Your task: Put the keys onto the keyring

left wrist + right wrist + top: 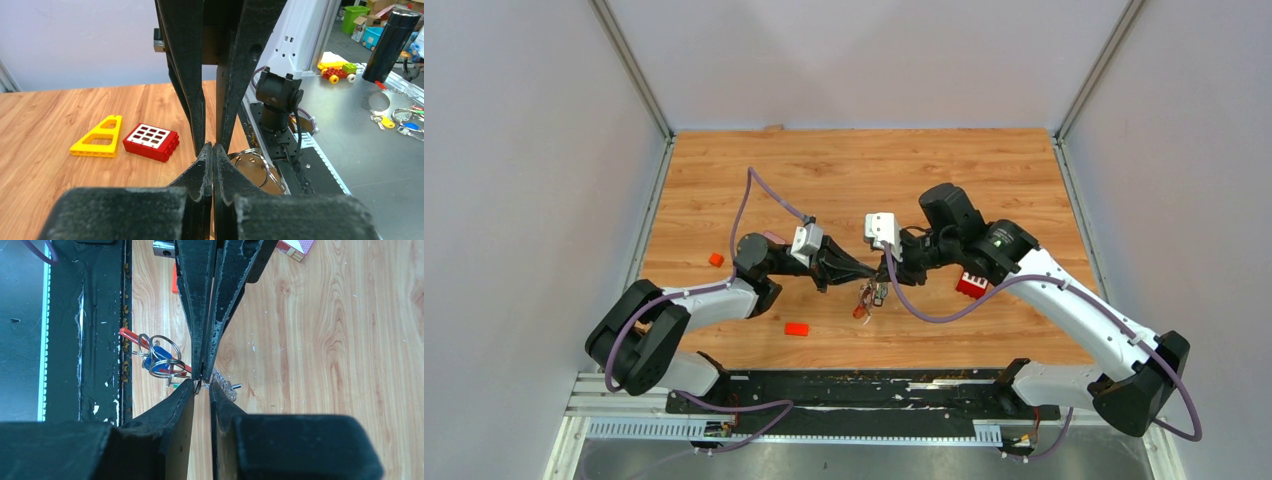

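The keyring (867, 298) hangs as a small bunch well above the wood, between the two gripper tips. In the right wrist view it shows a red strap (131, 336), steel rings (162, 360) and a grey chain (223, 383). One of the keys, with a blue tag (161, 352), hangs among the rings. My left gripper (213, 146) is shut, with a steel ring (252, 165) coming out beside its tips. My right gripper (203, 385) faces it tip to tip. Its jaws stand a narrow gap apart, with a thin ring wire at the tips.
A red studded brick (151, 141) and a yellow triangular piece (97, 137) lie on the wood behind the right arm. A small red block (796, 329) and an orange block (716, 259) lie near the left arm. The black base rail (864, 390) runs along the near edge.
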Controlling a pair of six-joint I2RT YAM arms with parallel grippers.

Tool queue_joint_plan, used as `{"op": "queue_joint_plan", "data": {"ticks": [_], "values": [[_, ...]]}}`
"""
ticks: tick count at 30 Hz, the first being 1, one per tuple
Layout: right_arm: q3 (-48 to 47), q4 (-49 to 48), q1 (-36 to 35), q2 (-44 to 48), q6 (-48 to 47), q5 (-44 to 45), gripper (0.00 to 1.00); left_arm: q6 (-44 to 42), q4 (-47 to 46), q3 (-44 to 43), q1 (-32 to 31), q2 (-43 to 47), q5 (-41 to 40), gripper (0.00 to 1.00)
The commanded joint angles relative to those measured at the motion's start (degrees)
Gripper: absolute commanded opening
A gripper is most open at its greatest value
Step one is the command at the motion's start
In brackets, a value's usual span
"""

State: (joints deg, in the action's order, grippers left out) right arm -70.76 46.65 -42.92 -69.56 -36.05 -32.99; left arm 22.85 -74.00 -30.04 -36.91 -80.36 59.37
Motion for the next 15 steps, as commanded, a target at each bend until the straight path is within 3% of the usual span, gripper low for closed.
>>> {"op": "queue_joint_plan", "data": {"ticks": [1,9,15], "values": [[1.12,-3.06,0.58,0.20,1.27,-1.69,0.16,0.60,-4.13,-0.04,0.18,1.61,-1.28,0.00],[1.69,-3.50,1.29,0.67,1.57,-2.33,0.14,0.70,-4.19,0.06,0.29,1.75,-1.48,0.00],[1.05,-2.92,1.37,1.15,0.00,-2.62,0.01,0.31,-3.69,0.17,0.27,1.57,-1.38,0.00]]}}
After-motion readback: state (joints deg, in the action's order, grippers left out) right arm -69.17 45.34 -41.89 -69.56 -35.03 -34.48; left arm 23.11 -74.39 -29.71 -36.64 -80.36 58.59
